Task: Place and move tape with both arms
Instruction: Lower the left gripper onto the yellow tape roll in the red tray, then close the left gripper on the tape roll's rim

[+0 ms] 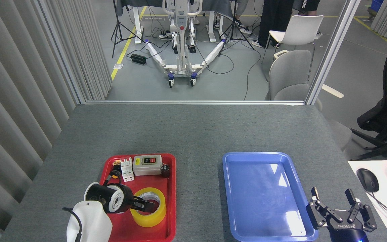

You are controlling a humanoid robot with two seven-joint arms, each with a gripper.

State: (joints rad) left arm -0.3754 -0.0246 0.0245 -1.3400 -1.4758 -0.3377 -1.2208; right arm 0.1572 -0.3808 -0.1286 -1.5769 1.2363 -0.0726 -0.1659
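— What sort of place is this?
— A robotics lab: beyond the grey table (pixel 193 131) stand a wheeled lifting rig (pixel 180 43), tripods (pixel 121 25), floor cables and grey partition panels (pixel 18 77).

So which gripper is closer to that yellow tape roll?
Left. The left gripper reaches into the tape on the red tray; the right gripper sits far right, beyond the blue tray.

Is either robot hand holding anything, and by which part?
The left gripper reaches into the tape at its near-left rim, but a closed grip cannot be told. The right gripper is open and empty.
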